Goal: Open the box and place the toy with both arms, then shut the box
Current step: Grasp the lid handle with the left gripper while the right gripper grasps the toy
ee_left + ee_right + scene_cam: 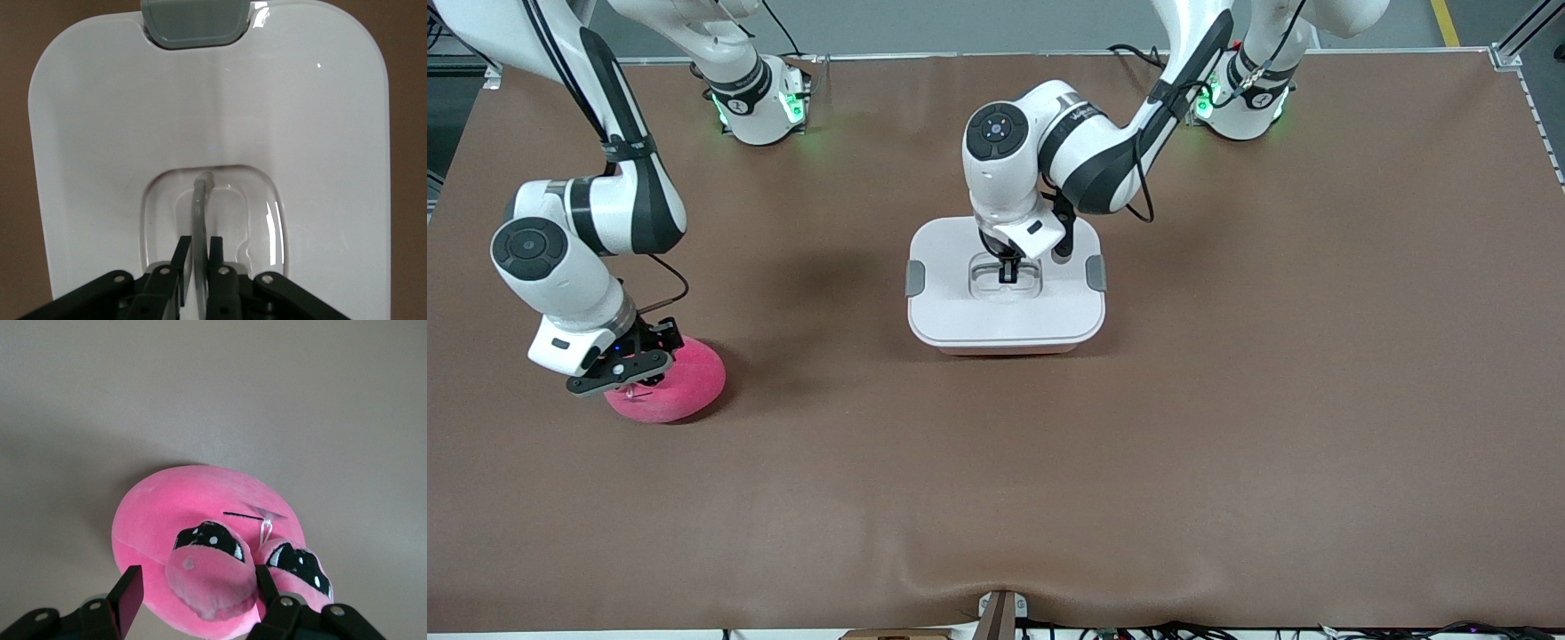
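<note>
The brown tabletop (1227,400) carried both of the task's things, well apart. The rounded-rectangular translucent pink plastic box (1006,284) sat at mid-table with its white lid (120,133) still on and a grey clip at each short end, its long axis running from one arm's end of the tabletop to the other. My left arm reached down onto it, and my left gripper (1008,269) stood in the lid's recessed centre. In the left wrist view its fingers (177,263) had closed narrowly on the thin clear handle loop (198,213), which rose edge-on between them. So the lift turned on that loop lying straight between the fingers, in line with the gripper and directly beneath it.

The rounded bright pink plush toy (671,382) lay toward the right arm's end of the tabletop, nearer the front camera than the box. My right gripper (618,372) was down over it, and the right wrist view showed its fingers (128,597) set wide either side of one bulging black-marked eye (210,570), not yet pressing in. I judged that grasp unfinished.

From the front, my right wrist hid its grasp point, and the toy's eyes could not be seen there. Whether the grey clips (915,278) were latched I could not tell.
</note>
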